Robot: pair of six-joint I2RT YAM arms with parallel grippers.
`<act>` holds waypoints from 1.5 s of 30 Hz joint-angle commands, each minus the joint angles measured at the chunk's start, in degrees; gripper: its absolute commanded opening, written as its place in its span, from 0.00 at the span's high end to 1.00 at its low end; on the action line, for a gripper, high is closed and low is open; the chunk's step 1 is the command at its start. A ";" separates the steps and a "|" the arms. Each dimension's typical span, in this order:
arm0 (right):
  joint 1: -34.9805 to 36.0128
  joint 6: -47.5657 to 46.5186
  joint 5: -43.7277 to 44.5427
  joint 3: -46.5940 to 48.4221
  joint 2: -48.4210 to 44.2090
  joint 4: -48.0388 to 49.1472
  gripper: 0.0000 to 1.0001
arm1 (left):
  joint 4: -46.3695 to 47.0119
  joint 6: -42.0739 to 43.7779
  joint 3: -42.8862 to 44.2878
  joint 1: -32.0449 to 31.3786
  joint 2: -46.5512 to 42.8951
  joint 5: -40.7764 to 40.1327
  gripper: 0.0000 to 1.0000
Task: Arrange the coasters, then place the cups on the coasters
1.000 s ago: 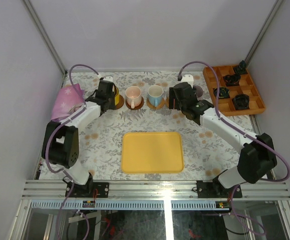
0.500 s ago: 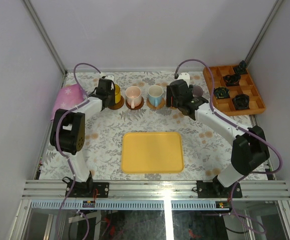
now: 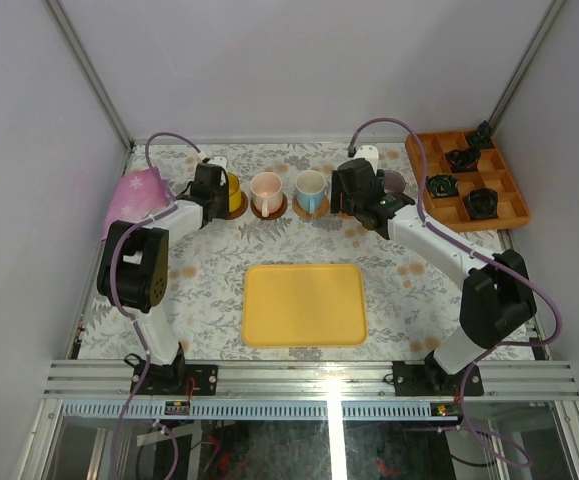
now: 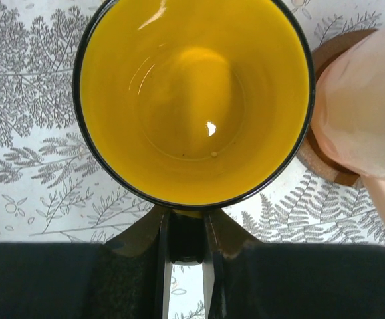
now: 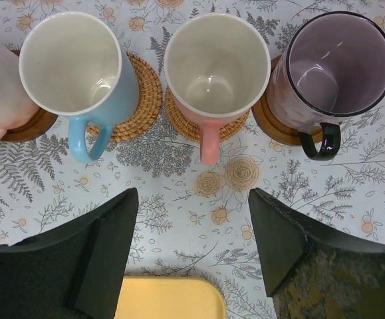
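Cups (image 3: 266, 187) in a row across the upper middle of the top view: yellow cup (image 4: 192, 100) leftmost, then pale pink cup (image 4: 365, 113), light blue cup (image 3: 310, 185) and, at the right end, mauve cup (image 3: 395, 181) — salmon cup (image 5: 216, 63) hidden there under the arm, plain in the right wrist view. Set on coasters (image 5: 145, 93), one apiece; beneath the yellow, only a brown sliver visible from above. Left gripper (image 4: 185, 229) pinched tight on the yellow cup's handle. Right gripper (image 5: 192, 199) spread wide, gripping nothing — low in its frame, below the salmon cup. Yellow tray (image 3: 304, 304) at the table's centre.
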 commanded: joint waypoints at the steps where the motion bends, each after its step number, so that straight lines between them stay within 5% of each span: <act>1: -0.47 1.42 -0.74 2.42 0.67 1.23 0.26 | 5.52 -0.99 -2.60 0.30 -4.23 -1.15 1.00; 23: -0.45 1.51 -2.81 2.42 1.35 1.28 0.26 | 4.74 -3.36 -5.71 0.29 -5.93 -1.93 0.98; 26: -0.47 1.52 -3.09 2.47 1.63 1.27 0.26 | 4.42 -3.67 -5.26 0.29 -5.28 -2.66 0.90; 35: -0.47 1.29 -3.39 2.88 2.16 1.20 0.26 | 4.23 -3.77 -5.22 0.30 -5.30 -3.93 0.44; 41: -0.47 1.08 -3.74 3.11 2.55 1.12 0.25 | 4.10 -3.96 -5.45 0.20 -5.75 -3.59 0.38; 45: -0.47 0.88 -3.58 3.27 2.32 1.14 0.25 | 3.05 -4.03 -5.36 0.18 -7.11 -3.50 0.24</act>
